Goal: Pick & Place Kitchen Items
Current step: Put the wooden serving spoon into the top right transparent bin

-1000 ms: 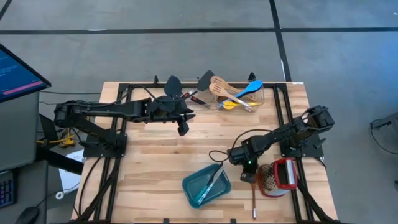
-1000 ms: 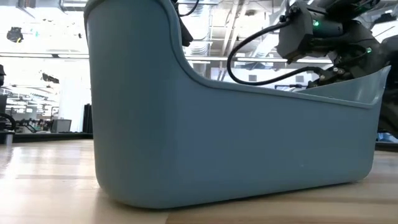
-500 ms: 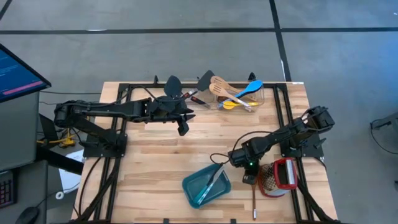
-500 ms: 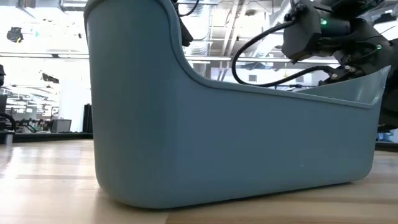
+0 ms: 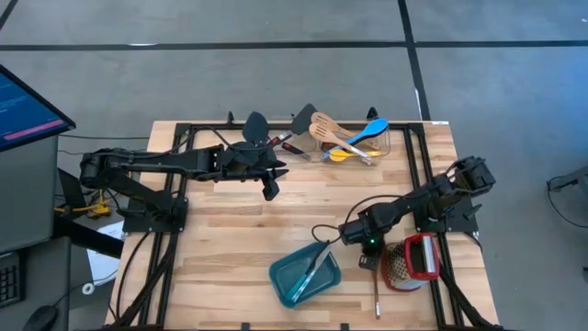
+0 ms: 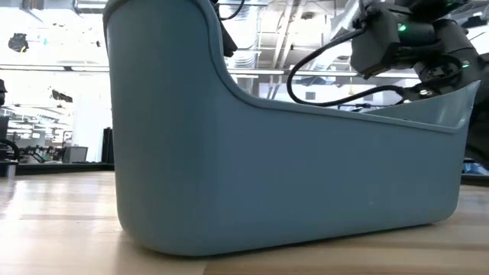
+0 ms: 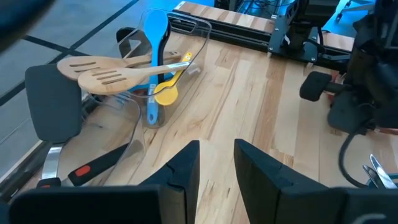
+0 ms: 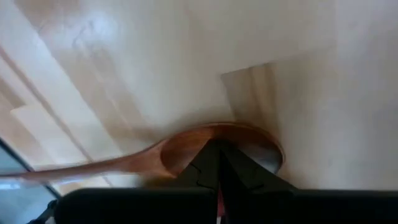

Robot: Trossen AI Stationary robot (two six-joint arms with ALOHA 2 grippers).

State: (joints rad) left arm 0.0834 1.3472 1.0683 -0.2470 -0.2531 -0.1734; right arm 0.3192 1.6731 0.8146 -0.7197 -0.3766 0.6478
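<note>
Wooden spoon [image 8: 186,149]: the right gripper [image 5: 366,262] has its jaws clamped on the brown bowl, low over the table between the blue bin [image 5: 305,274] and the red grater [image 5: 420,257]. The left gripper [image 5: 270,188] hovers mid-table, jaws slightly apart, empty.

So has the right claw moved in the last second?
Yes. In the high view the right claw, shut on a brown spoon, has slid slightly up the picture.

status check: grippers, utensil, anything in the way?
Right gripper shut on wooden spoon, just right of blue bin. Left gripper empty, part open, near utensil tray. Red-and-white thing close beside spoon.
</note>
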